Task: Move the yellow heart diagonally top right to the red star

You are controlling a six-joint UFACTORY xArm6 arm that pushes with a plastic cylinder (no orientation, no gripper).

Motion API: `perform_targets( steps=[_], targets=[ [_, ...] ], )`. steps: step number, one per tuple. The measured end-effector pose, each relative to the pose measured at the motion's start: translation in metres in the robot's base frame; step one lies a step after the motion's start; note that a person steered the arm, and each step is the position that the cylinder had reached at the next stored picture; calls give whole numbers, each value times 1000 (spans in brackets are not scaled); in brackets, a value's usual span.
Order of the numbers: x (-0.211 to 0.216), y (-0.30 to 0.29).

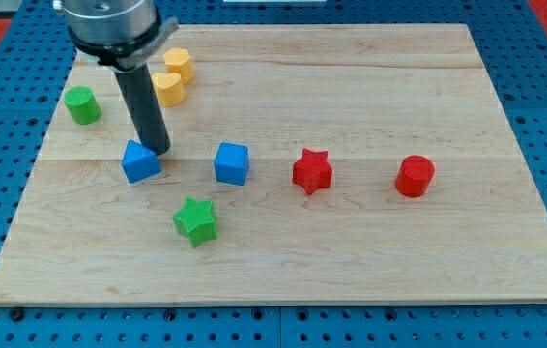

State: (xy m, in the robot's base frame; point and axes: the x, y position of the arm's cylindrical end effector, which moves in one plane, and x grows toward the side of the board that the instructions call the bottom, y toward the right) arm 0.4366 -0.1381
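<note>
The yellow heart lies near the view's top left, just below a yellow hexagon block. The red star sits in the middle of the wooden board, far to the right of and below the heart. My tip rests on the board below the heart, touching or nearly touching the upper right of a blue block. The rod rises up and to the left from the tip, passing just left of the heart.
A green cylinder stands at the far left. A blue cube sits between my tip and the red star. A green star lies lower down. A red cylinder stands at the right. The board's edge runs along the view's bottom.
</note>
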Motion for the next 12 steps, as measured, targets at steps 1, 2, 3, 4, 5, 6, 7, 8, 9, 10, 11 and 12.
perform_targets(
  steps=[1,2,3,4,5,6,7,8,9,10,11,12],
  targets=[
    [-46,-21],
    [-56,-32],
    [-57,-56],
    [-36,-76],
    [-44,-123],
    [-81,-145],
    [-103,-141],
    [-117,-89],
    [-118,-6],
    [-118,48],
    [-118,129],
    [-133,172]
  ],
)
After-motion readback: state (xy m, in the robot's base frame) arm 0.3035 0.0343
